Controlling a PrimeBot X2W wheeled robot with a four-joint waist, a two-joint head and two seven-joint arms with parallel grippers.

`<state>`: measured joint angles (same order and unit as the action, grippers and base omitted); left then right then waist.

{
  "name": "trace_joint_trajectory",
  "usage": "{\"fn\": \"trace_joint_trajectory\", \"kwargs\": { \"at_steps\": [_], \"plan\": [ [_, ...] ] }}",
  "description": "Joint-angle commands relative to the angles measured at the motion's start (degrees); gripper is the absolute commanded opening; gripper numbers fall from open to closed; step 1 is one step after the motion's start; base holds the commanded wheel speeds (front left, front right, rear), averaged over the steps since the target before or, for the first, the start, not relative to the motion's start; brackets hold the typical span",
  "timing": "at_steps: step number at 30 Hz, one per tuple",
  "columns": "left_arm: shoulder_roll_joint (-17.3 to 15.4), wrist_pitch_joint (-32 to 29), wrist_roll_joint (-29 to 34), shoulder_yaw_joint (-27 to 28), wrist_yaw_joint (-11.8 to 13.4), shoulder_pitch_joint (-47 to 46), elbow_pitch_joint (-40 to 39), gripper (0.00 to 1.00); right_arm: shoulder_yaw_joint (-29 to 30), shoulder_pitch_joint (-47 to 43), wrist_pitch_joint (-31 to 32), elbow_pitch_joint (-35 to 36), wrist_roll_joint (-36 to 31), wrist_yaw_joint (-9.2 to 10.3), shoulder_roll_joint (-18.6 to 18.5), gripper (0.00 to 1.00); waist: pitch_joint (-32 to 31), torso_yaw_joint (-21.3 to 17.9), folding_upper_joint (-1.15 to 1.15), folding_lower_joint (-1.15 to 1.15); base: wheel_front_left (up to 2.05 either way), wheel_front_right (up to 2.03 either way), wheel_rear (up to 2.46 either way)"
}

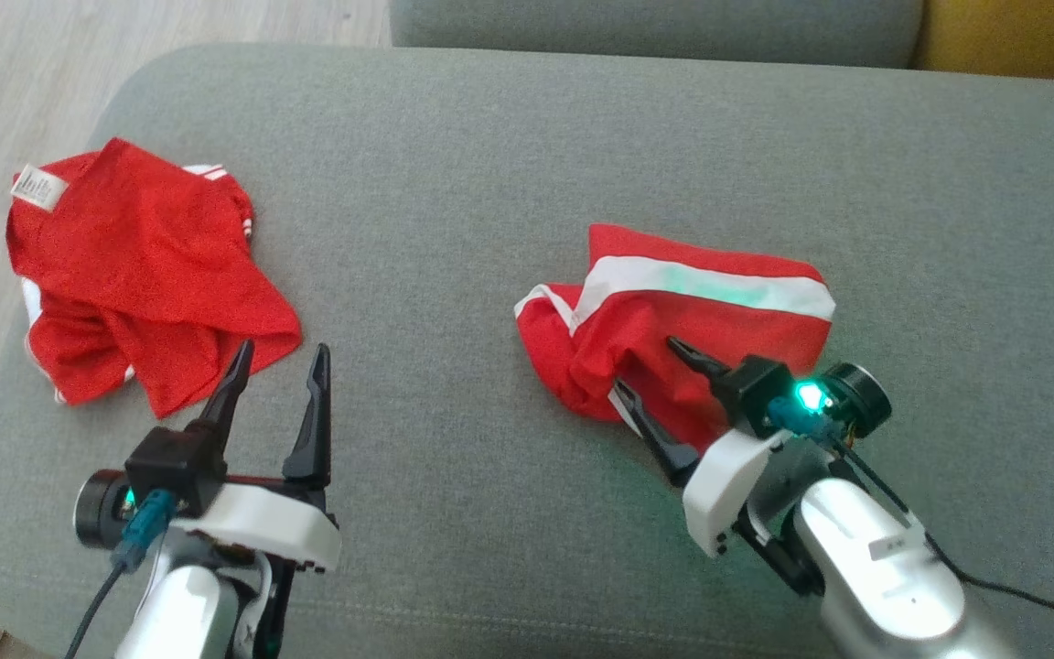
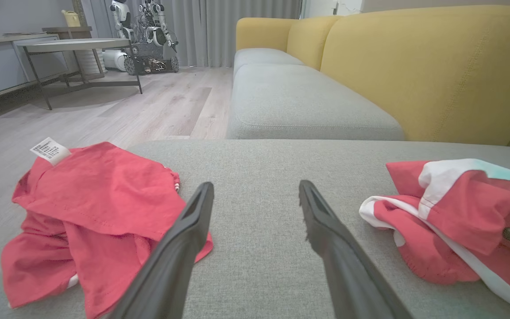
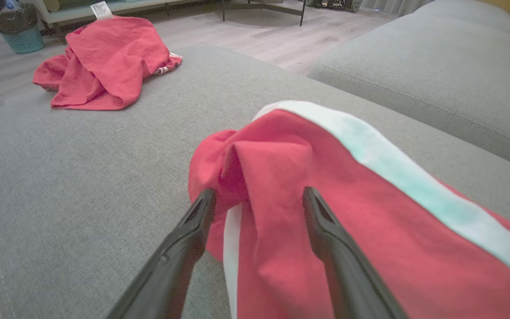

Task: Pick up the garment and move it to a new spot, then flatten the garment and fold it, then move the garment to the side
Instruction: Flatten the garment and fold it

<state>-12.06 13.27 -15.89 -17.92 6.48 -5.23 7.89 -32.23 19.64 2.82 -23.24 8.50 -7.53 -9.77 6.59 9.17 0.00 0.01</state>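
Early stage, nothing completed: striped garment (image 1: pixel 719 320) crumpled on sofa cushion (image 1: pixel 490 183), right tool (image 1: pixel 643 362) spread astride its fold, left tool (image 1: pixel 284 346) spread, empty.

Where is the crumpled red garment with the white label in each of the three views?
Head view: the crumpled red garment with the white label lies upper left, beyond the left gripper.
Left wrist view: the garment is lower left, partly behind one dark finger.
Right wrist view: the garment is upper left, far away.
Shared landmark: the red garment with the white band, between the open right gripper fingers.
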Motion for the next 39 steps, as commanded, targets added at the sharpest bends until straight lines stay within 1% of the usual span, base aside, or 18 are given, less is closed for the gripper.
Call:
{"fn": "trace_joint_trajectory", "kwargs": {
  "at_steps": [1, 2, 5, 9, 12, 16, 22, 23, 24, 25, 28, 33, 36, 39],
  "plan": [
    [-0.3, 0.7, -0.2, 1.8, -0.2, -3.3, -1.3, 1.00, -0.8, 2.2, -0.6, 1.0, 0.2, 0.04, 0.5, 0.19, 0.3, 0.3, 0.00, -0.01, 0.00, 0.00, 0.00],
    [-0.3, 0.8, -0.2, 1.8, -0.2, -3.4, -1.2, 1.00, -0.4, 2.7, -1.1, 0.4, 0.4, 0.04, 0.7, 0.00, 0.4, 0.3, 0.00, -0.01, 0.00, 0.00, 0.00],
    [-0.2, 1.0, -0.3, 2.0, -0.2, -3.5, -0.9, 1.00, 2.0, 3.3, -3.3, -0.4, 1.3, 0.04, 1.4, 0.00, 0.6, 0.0, 0.00, -0.01, 0.00, 0.00, 0.00],
    [-0.3, 1.3, -0.4, 2.3, -0.1, -3.6, -0.9, 1.00, 8.0, 2.8, -5.4, 0.0, 2.4, 0.04, 2.0, 0.00, 1.0, -1.2, 0.00, -0.01, 0.00, 0.00, 0.00],
    [-0.3, 1.4, -0.4, 2.4, -0.1, -3.9, -1.0, 1.00, 14.2, 2.2, -6.3, 1.1, 2.4, 0.04, 2.1, 0.00, 1.5, -2.3, 0.00, -0.01, 0.00, 0.00, 0.00],
    [-0.3, 1.5, -0.3, 2.3, -0.2, -4.4, -1.3, 1.00, 22.9, 1.0, -5.9, 1.9, 1.3, 0.04, 1.9, 0.00, 2.2, -3.3, 0.00, -0.01, 0.00, 0.00, 0.00],
    [-0.2, 1.6, -0.2, 2.2, -0.4, -5.0, -1.4, 1.00, 35.6, -0.2, -4.6, 0.6, -1.6, 0.04, 1.7, 0.00, 3.4, -4.3, 0.00, -0.01, 0.00, 0.00, 0.00],
    [-0.2, 1.6, -0.2, 2.1, -0.4, -5.1, -1.4, 1.00, 37.2, -0.2, -4.4, 0.1, -2.0, 0.04, 1.8, 0.31, 3.5, -4.4, 0.00, -0.01, 0.00, 0.00, 0.00],
    [-0.2, 1.6, -0.2, 2.1, -0.4, -5.1, -1.4, 1.00, 37.2, -0.2, -4.4, 0.1, -2.0, 0.04, 1.8, 0.31, 3.5, -4.4, 0.00, -0.01, 0.00, 0.00, 0.00],
    [-0.3, 1.6, -0.2, 2.1, -0.4, -5.1, -1.4, 1.00, 38.6, -0.2, -4.1, -0.4, -2.5, 0.04, 1.9, 1.00, 3.6, -4.6, 0.00, -0.01, 0.00, 0.00, 0.00],
    [-0.4, 1.6, -0.1, 2.1, -0.4, -5.3, -1.3, 1.00, 41.3, -0.1, -3.9, -1.7, -3.2, 0.04, 2.4, 1.00, 3.7, -4.9, 0.00, -0.01, 0.00, 0.00, 0.00],
    [-0.6, 1.6, -0.1, 2.1, -0.4, -5.4, -1.2, 1.00, 43.1, -0.8, -4.4, -1.3, -3.5, 0.04, 4.0, 1.00, 3.4, -5.5, 0.00, -0.01, 0.00, 0.00, 0.00],
    [-0.7, 1.6, -0.2, 2.0, -0.4, -5.1, -0.9, 1.00, 43.1, -2.0, -5.1, 1.0, -2.8, 0.04, 4.6, 1.00, 2.7, -5.8, 0.00, -0.01, 0.00, 0.00, 0.00],
    [-0.8, 1.7, -0.3, 2.0, -0.3, -4.8, -0.8, 1.00, 42.2, -3.9, -6.6, 6.1, -2.1, 0.04, 5.2, 1.00, 1.9, -6.0, 0.00, -0.01, 0.00, 0.00, 0.00]
  ]
}}
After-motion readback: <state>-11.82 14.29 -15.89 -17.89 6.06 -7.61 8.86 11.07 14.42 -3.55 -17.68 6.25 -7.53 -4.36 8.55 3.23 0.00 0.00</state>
